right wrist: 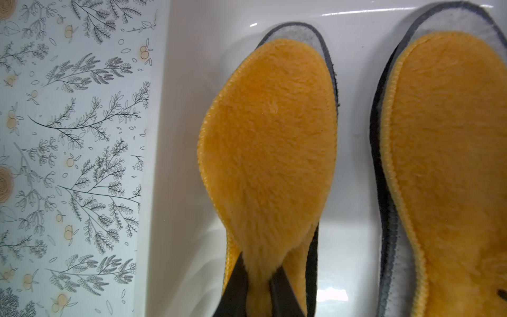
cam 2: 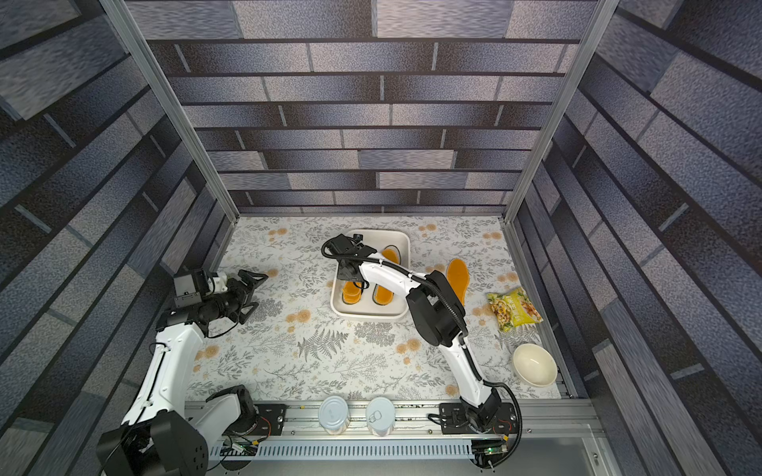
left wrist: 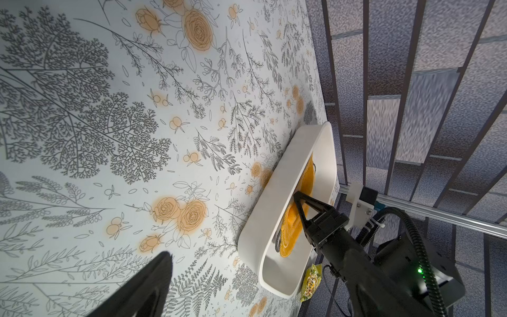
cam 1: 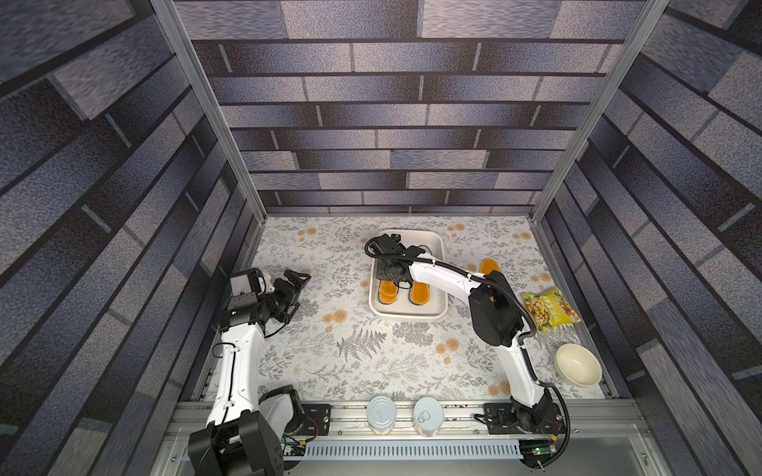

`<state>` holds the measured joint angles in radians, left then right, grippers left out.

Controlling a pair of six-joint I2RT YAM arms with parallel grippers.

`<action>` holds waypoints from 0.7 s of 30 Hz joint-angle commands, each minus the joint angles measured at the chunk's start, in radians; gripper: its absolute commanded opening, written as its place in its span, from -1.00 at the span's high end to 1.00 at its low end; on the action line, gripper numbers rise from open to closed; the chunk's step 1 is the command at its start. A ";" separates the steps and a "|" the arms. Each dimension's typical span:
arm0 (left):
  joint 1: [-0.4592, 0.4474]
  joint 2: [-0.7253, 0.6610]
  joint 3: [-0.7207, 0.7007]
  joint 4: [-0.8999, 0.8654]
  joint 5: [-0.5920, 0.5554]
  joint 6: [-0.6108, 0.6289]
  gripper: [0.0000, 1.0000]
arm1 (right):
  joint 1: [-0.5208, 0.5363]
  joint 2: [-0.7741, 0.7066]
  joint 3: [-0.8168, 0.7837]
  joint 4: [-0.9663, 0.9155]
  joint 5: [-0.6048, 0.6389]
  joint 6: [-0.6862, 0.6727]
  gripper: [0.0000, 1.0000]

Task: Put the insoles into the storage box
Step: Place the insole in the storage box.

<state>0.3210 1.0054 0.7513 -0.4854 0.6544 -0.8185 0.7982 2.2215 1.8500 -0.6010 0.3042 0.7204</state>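
The box (cam 1: 408, 316) stands at 12 o'clock on the table (cam 1: 354, 362) and holds insoles in two stacks side by side. The 9 o'clock stack is topped by an orange insole (right wrist: 269, 153). A grey insole (right wrist: 293, 34) with a dark rim shows beyond its toe, and its long edge runs near the box wall without touching it. The right gripper (right wrist: 258, 271) pinches this orange insole at its narrow middle, one finger on each side. The hold looks tight, though the fuzz partly buries the tips. A strip of white floor separates it from the 3 o'clock stack (right wrist: 450, 164), orange over grey over black with stepped edges.

A loose insole (cam 2: 457, 274) lies on the table at 3 o'clock of the box, partly behind the right arm. A bag (cam 1: 550, 309) sits at 4 o'clock and a bowl (cam 1: 577, 364) at 5 o'clock. The left gripper (cam 1: 300, 293), jaws wide and holding nothing, hovers at 9 o'clock, with a broad stretch of table between it and the box. Two cans (cam 1: 381, 414) stand at 6 o'clock on the front rail.
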 commanded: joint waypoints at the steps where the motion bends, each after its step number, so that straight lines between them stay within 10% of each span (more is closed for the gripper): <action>1: -0.007 0.001 0.008 0.002 0.008 0.018 -0.99 | -0.011 0.011 -0.012 0.004 0.001 0.004 0.67; 21: -0.007 -0.001 0.003 0.004 0.008 0.018 -1.00 | -0.016 0.007 -0.026 0.035 -0.028 -0.005 0.57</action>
<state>0.3195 1.0054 0.7513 -0.4854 0.6544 -0.8185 0.7933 2.2223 1.8454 -0.5770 0.2813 0.7200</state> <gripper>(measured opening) 0.997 0.213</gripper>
